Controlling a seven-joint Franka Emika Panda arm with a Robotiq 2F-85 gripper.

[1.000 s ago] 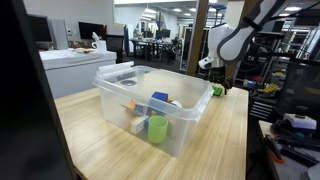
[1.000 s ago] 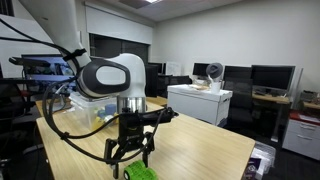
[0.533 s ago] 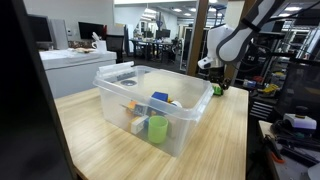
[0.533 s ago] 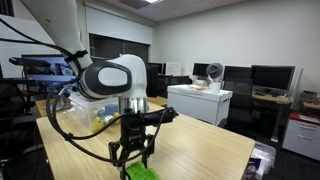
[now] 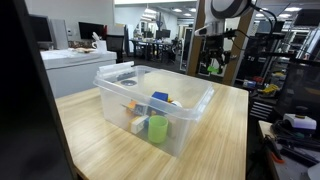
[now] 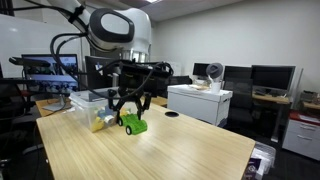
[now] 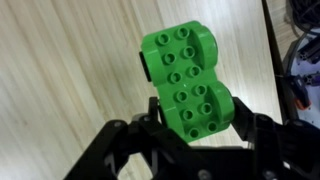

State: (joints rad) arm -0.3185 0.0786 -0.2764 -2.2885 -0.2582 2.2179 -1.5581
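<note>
Above the wooden counter's (image 5: 228, 128) far corner, the green Duplo brick (image 5: 213, 68) hangs clear of the surface. It is clamped at one end between the fingers of the gripper (image 7: 196, 122). A clear plastic bin (image 5: 190, 116) sits near, toward the counter's middle.

Open room above wooden tabletop (image 6: 170, 150), clear bin (image 5: 195, 112) walls rising, seemingly apart from gripper (image 6: 131, 116)

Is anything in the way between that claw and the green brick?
Nothing visible. The gripper is shut on the green brick, a finger on either side, and holds it in the air above the wooden table.
</note>
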